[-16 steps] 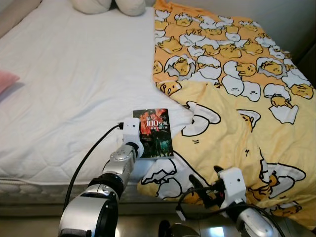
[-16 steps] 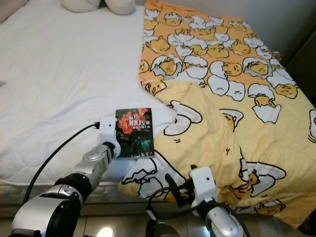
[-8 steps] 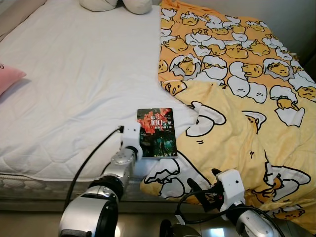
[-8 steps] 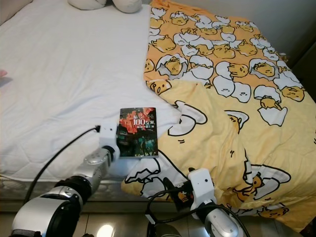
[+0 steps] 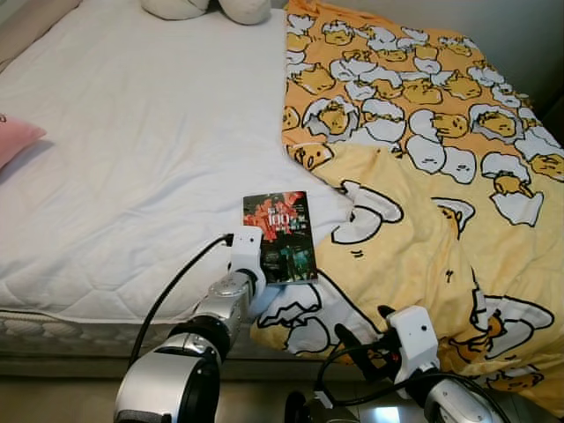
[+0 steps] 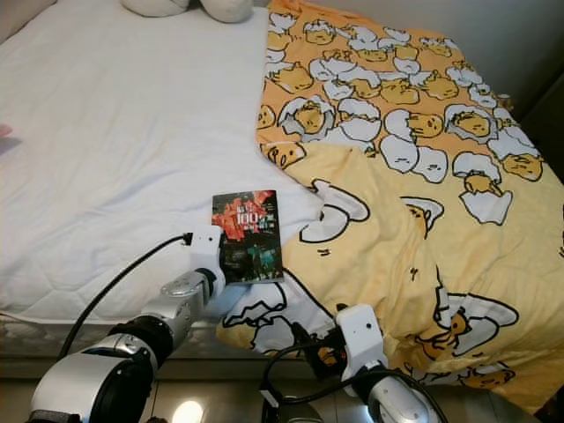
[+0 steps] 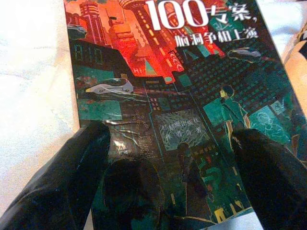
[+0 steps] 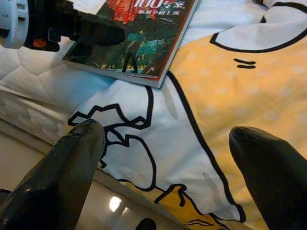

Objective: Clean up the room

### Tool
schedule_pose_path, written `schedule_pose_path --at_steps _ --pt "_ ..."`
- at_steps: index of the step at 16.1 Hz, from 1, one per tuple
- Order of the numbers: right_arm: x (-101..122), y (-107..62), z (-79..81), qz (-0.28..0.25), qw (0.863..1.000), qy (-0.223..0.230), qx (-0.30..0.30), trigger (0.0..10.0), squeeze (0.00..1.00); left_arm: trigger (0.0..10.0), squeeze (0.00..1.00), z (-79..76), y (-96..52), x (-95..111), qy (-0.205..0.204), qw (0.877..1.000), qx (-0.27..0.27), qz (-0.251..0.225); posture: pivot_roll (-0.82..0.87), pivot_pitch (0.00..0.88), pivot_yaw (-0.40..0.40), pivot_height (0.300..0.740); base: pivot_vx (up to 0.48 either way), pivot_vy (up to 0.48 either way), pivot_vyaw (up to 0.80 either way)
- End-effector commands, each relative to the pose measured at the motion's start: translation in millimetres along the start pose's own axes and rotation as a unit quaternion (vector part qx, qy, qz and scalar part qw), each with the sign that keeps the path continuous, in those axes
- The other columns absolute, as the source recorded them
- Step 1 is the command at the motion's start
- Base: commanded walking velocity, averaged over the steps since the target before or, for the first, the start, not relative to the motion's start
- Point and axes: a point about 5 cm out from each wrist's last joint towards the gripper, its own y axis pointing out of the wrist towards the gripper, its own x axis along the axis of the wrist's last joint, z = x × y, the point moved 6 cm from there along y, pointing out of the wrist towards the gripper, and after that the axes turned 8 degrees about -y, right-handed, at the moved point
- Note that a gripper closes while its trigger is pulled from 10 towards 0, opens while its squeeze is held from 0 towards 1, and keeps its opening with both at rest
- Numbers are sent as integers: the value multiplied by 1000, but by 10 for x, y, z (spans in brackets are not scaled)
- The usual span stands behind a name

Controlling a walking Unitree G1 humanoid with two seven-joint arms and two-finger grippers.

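Book (image 5: 282, 236) lies flat on the bed's white quilted mattress (image 5: 132, 150), near the mattress's front edge and just beside the folded corner of the yellow blanket (image 5: 423, 176). It is a thin rectangular paperback with a glossy cover, a red cityscape across the upper half, dark teal buildings and small figures below, and white lettering with "100" in large numerals. The left gripper (image 7: 170, 158) reaches over the mattress edge to the book's near end; its two black fingers (image 7: 62, 182) are spread wide, one at each side of the cover's lower part, tips lying on or just above the glossy surface, nothing clamped between them. The right gripper (image 8: 168, 158) hangs low before the mattress edge, its fingers also splayed far apart and holding nothing, pointing at the blanket's drooping white-and-yellow corner. The soft blanket is printed with cartoon eggs in cracked shells outlined in black. A pink cushion (image 5: 13, 141) sits at the mattress's far left, and pale rounded pillows (image 5: 207, 9) at its head.
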Motion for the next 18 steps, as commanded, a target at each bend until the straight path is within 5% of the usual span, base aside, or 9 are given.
schedule_pose_path --at_steps 1,2,3,11,15,18 --pt "-12 -26 -18 7 1000 -3 2 10000 0 10000 0 -140 7 -152 5 999 -14 34 -160 124 -107 736 0 0 0" --pt "-10 -27 -17 8 1000 -4 4 10000 0 10000 0 -224 6 -229 13 998 -27 55 -164 120 -108 736 0 0 0" --pt "-4 -20 -27 8 1000 -4 4 10000 0 0 0 -297 7 -256 18 997 -39 64 -167 116 -112 736 0 0 0" --pt "3 12 -69 11 1000 -6 4 10000 0 0 0 -298 20 -168 18 998 -41 52 -168 100 -119 736 0 0 0" --pt "-14 28 -81 13 1000 1 -3 10000 0 0 0 -280 18 -129 98 994 -41 32 -164 83 -118 736 0 0 0" --pt "37 57 -138 7 1000 5 -14 10000 0 0 0 -440 23 -52 108 992 -71 10 -167 72 -119 736 0 0 0"
